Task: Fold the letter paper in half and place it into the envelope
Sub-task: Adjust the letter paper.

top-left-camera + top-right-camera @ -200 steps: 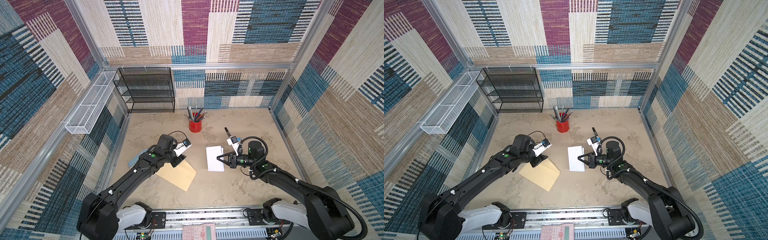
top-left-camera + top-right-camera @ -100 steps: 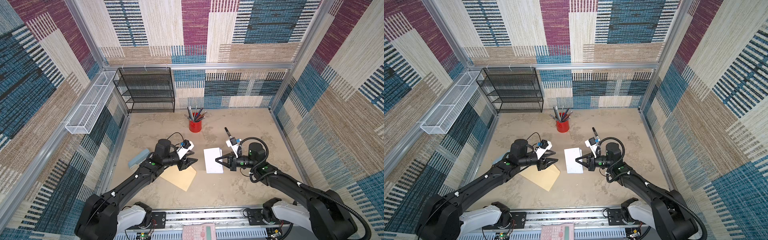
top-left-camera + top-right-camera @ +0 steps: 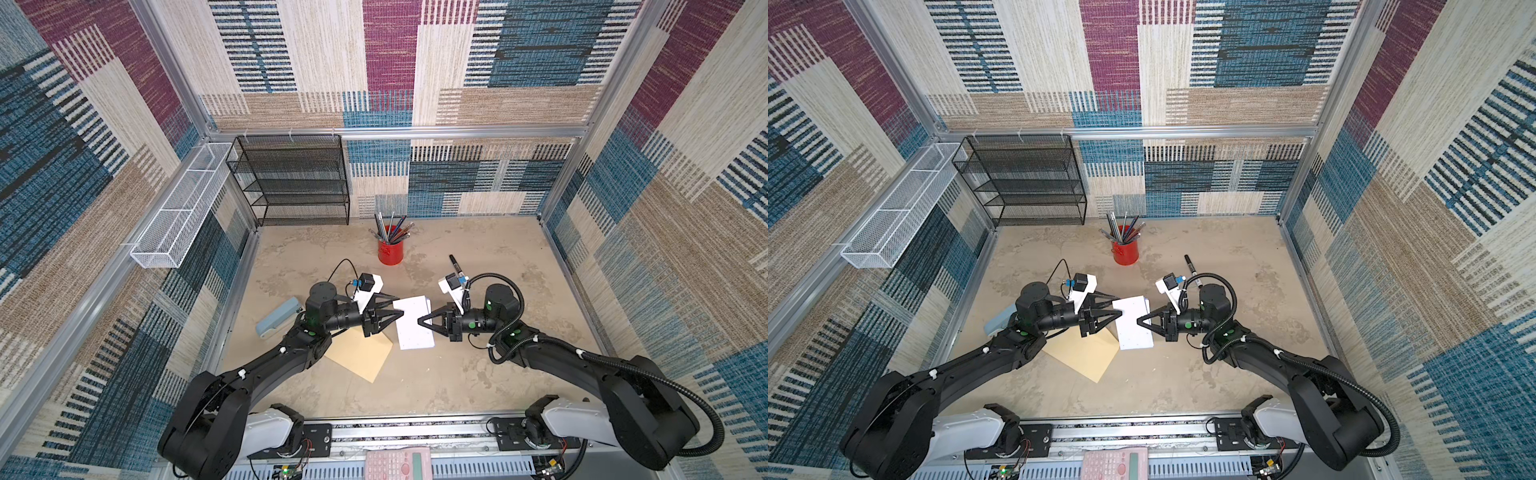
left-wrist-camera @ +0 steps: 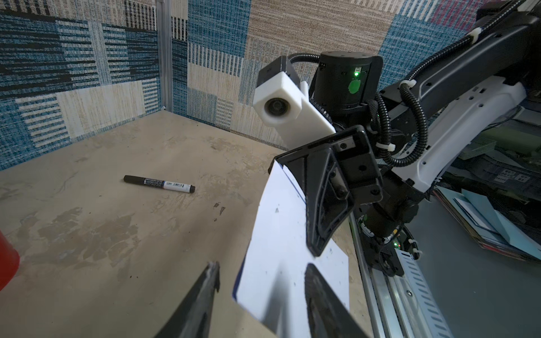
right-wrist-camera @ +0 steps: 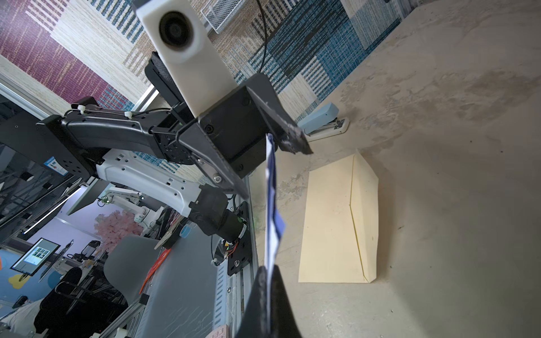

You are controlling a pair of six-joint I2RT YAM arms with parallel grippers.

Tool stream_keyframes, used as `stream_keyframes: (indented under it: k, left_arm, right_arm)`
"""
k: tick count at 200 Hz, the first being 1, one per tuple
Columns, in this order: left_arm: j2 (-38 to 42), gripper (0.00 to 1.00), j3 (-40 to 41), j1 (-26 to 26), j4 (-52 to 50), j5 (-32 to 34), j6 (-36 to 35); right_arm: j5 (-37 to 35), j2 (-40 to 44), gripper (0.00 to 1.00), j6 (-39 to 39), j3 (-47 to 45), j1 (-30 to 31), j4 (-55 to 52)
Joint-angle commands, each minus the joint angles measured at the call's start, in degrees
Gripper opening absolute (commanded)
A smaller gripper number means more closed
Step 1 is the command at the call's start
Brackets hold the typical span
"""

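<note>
Letter paper (image 3: 413, 322): apparently folded, held above the table, pinched in the closed right gripper (image 3: 419, 322). Left gripper (image 3: 399, 305): jaws parted, straddling the opposite edge. Tan envelope (image 3: 361, 357): flat below. Step: pre-insertion regrasp. Next probably needs the envelope's mouth opened.

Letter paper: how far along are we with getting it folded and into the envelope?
Done, it seems: the paper looks folded, two layers showing at its far edge. In hand: the right pincer is shut on one side and holds it up; the left pincer is open around the opposite side. To do: the envelope lies flat on the table, with no paper in it.
</note>
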State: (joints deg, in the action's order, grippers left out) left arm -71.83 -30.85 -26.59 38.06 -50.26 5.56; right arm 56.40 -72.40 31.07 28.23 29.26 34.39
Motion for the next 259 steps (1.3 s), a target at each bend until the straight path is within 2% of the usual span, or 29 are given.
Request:
stream_keyframes:
  k: [1, 19, 27, 48, 71, 80, 93, 164, 226, 259]
  left_arm:
    - [-0.72, 0.39, 0.44, 0.05, 5.48, -3.64, 3.26]
    - [-0.88, 0.07, -0.17, 0.05, 4.95, -5.23, 3.79]
    - [-0.85, 0.0, -0.56, 0.06, 4.04, -5.77, 3.77]
    - [-0.37, 0.0, -1.09, 0.06, 3.58, -6.99, 4.34]
    - [0.84, 0.0, -0.24, 0.13, 5.8, -6.61, 5.19]
    - [1.52, 0.0, 0.13, 0.13, 6.47, -6.31, 5.26]
    - [2.24, 0.0, 0.26, 0.37, 6.45, -6.21, 5.4]
    - [3.08, 0.0, 0.44, 1.44, 6.16, -6.98, 7.98]
    - [3.16, 0.0, -1.12, 2.55, 1.16, -4.56, 8.6]
    - [3.19, 0.0, -1.3, 3.25, 0.4, -3.65, 9.23]
  right_arm:
    - [-0.18, -0.75, 0.0, 1.36, 0.74, 0.41, 4.03]
    - [-0.5, -1.39, 0.0, 1.75, 1.1, 0.45, 4.76]
    - [-0.44, -1.79, 0.0, 2.03, 1.27, 0.48, 5.22]
    - [-0.28, -2.62, 0.02, 2.63, 1.74, 0.45, 6.03]
    - [-0.78, -2.72, 0.38, 2.89, 1.57, 0.54, 6.08]
    - [-0.69, -2.75, 0.44, 2.86, 1.3, 0.69, 5.83]
    - [-0.59, -2.52, 0.46, 2.23, 1.14, 1.14, 5.39]
    - [-4.25, -5.15, 0.43, 0.63, 1.95, 5.72, 4.73]
    - [-10.82, -5.64, 0.3, -1.8, 1.74, 10.94, 7.13]
    - [-11.14, -6.26, 0.16, -1.87, 1.5, 11.63, 7.66]
